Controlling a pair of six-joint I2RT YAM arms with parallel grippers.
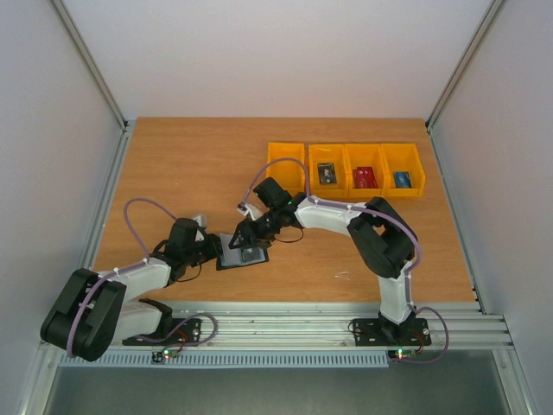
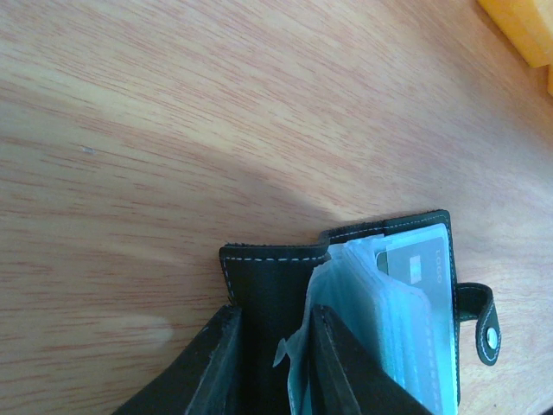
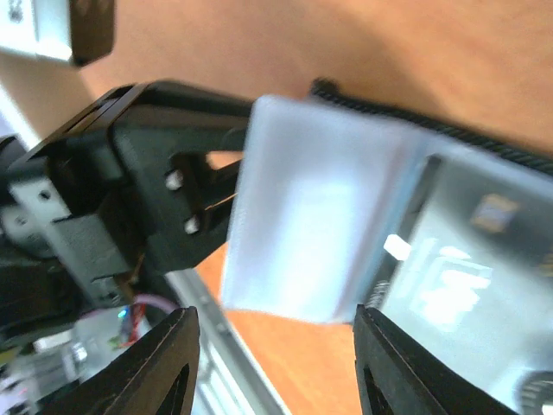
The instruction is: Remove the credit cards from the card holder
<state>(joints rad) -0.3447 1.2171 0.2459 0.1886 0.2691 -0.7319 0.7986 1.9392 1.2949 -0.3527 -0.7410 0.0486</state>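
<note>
The card holder (image 1: 243,255) lies open on the table between the two arms. My left gripper (image 1: 216,249) is part open at its black left cover (image 2: 268,281); in the left wrist view my gripper (image 2: 275,315) has that cover between its fingers. Clear plastic sleeves (image 2: 410,337) fan out to the right, and a dark credit card (image 2: 416,264) sits in one. The black tab (image 2: 482,323) has a metal snap. My right gripper (image 1: 247,234) hovers open over the card holder, with a clear sleeve (image 3: 311,207) raised just ahead of it (image 3: 276,363) and a card (image 3: 467,277) to the right.
Four yellow bins stand in a row at the back right: one (image 1: 286,164) looks empty, one (image 1: 327,173) holds a dark card, one (image 1: 365,177) a red card, one (image 1: 403,179) a blue card. A metal rail (image 1: 285,316) runs along the near table edge.
</note>
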